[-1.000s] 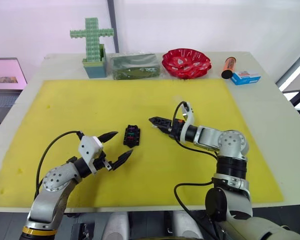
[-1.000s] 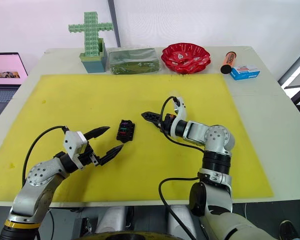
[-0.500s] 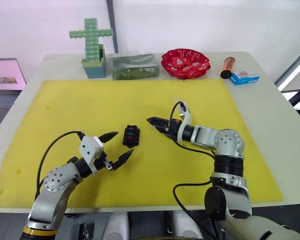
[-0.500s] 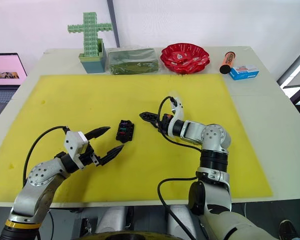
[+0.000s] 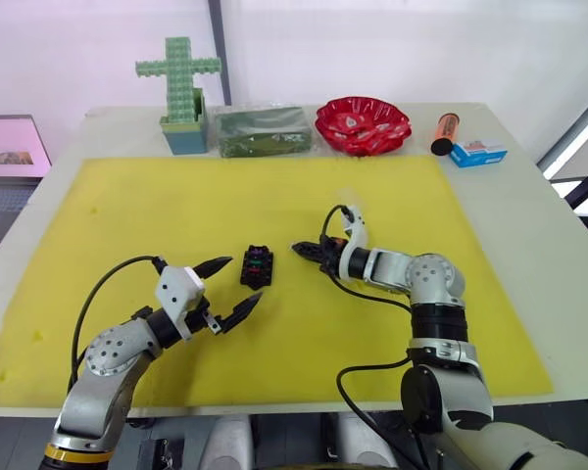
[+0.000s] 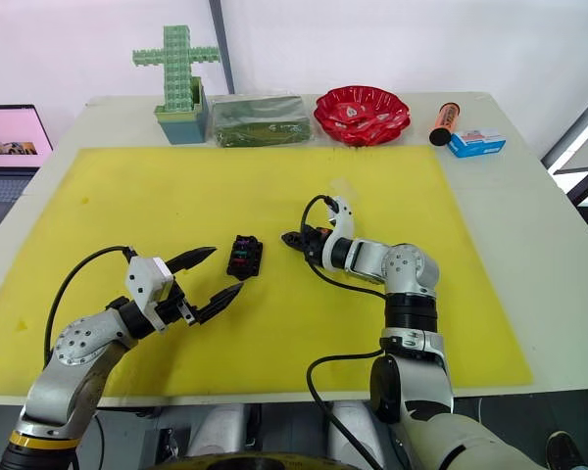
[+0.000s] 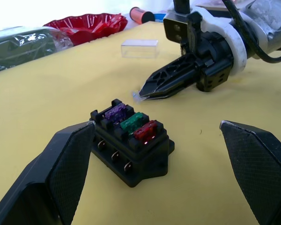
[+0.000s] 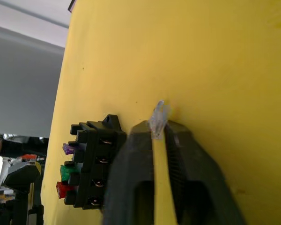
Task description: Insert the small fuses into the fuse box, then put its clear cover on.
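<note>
**Presently: fuse box between two grippers, one fuse in the right**

Right gripper (image 7: 147,90): fingers pinched together on a pale grey fuse (image 8: 158,117), tips low over the yellow mat (image 5: 127,215), pointing at the fuse box (image 7: 131,143) just beside them. Box held purple (image 7: 115,112), green (image 7: 131,121) and red (image 7: 145,131) fuses. Left gripper (image 5: 229,290): fingers spread wide, nothing held, box just ahead. Clear cover (image 7: 139,48): on the mat, well beyond the right gripper.
</note>
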`<state>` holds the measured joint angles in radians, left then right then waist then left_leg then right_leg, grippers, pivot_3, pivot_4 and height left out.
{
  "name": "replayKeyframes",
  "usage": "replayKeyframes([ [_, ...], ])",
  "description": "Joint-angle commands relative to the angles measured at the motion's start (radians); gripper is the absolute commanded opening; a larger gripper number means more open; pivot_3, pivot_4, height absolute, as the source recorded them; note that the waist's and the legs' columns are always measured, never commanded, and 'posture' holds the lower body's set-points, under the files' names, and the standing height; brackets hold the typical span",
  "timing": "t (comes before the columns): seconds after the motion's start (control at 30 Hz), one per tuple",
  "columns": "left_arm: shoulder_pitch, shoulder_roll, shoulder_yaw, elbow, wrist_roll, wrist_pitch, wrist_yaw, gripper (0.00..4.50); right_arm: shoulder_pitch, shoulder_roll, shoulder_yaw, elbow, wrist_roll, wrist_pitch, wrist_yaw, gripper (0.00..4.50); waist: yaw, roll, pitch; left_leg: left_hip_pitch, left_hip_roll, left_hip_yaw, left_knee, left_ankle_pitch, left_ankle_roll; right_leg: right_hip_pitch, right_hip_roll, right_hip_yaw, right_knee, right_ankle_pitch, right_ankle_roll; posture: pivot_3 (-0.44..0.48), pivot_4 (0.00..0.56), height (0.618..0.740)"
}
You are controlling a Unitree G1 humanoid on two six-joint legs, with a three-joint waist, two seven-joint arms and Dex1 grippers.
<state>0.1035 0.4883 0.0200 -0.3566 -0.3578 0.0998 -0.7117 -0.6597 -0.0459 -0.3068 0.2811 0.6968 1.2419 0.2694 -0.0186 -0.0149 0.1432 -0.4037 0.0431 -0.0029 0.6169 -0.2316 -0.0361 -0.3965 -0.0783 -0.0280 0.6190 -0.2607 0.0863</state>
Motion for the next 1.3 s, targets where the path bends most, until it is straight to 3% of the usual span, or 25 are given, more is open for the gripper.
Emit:
replayKeyframes([
  [0.03, -0.005, -0.002, 0.006, -0.035, 0.001, -0.008, 0.006, 4.5, 0.051, -0.015, 0.026, 0.027, -0.042, -0.011, -0.018, 0.02, 0.002, -0.002, -0.002, 0.0, 0.0, 0.0, 0.0, 0.0, 0.0, 0.0, 0.0, 0.0, 0.0, 0.0, -0.001, 0.0, 0.15, 0.74],
  [0.33, -0.006, 0.002, 0.007, -0.035, -0.001, -0.007, 0.002, 4.5, 0.085, -0.045, 0.0, -0.116, 0.034, 0.065, -0.002, 0.02, 0.008, -0.003, -0.003, -0.001, 0.0, 0.0, 0.0, 0.0, 0.0, 0.0, -0.001, 0.0, -0.002, -0.001, -0.002, 0.0, 0.15, 0.74],
  [0.6, -0.001, 0.003, 0.006, -0.037, -0.005, -0.001, -0.002, 4.5, 0.229, -0.112, -0.153, -0.458, 0.226, 0.362, -0.028, 0.02, 0.033, 0.0, -0.001, -0.005, -0.002, 0.0, -0.002, 0.0, 0.0, -0.003, -0.003, -0.001, -0.005, -0.001, -0.002, 0.0, 0.15, 0.74],
  [0.83, 0.003, 0.002, 0.006, -0.038, -0.006, 0.0, -0.004, 4.5, 0.377, -0.181, -0.167, -0.577, 0.5, 0.372, -0.112, 0.02, 0.028, 0.003, 0.0, -0.005, 0.0, -0.001, -0.002, 0.0, 0.0, -0.003, -0.001, -0.001, -0.005, -0.002, -0.003, 0.0, 0.15, 0.74],
  [1.0, 0.01, 0.006, 0.013, -0.039, -0.009, -0.001, -0.006, 4.5, 0.46, -0.243, -0.189, -0.593, 0.718, 0.364, -0.214, 0.02, 0.03, 0.002, 0.001, -0.005, 0.0, 0.0, -0.002, 0.0, 0.0, -0.003, -0.001, 0.0, -0.006, -0.002, -0.003, 0.0, 0.15, 0.74],
  [1.3, 0.015, 0.0, 0.004, -0.047, -0.004, 0.002, 0.003, 4.5, 0.518, -0.096, -0.074, -0.615, 0.804, 0.103, -0.644, 0.02, 0.012, 0.002, 0.0, -0.005, 0.001, 0.0, -0.002, 0.0, 0.0, -0.005, 0.0, 0.0, -0.005, -0.002, -0.004, 0.0, 0.15, 0.74],
])
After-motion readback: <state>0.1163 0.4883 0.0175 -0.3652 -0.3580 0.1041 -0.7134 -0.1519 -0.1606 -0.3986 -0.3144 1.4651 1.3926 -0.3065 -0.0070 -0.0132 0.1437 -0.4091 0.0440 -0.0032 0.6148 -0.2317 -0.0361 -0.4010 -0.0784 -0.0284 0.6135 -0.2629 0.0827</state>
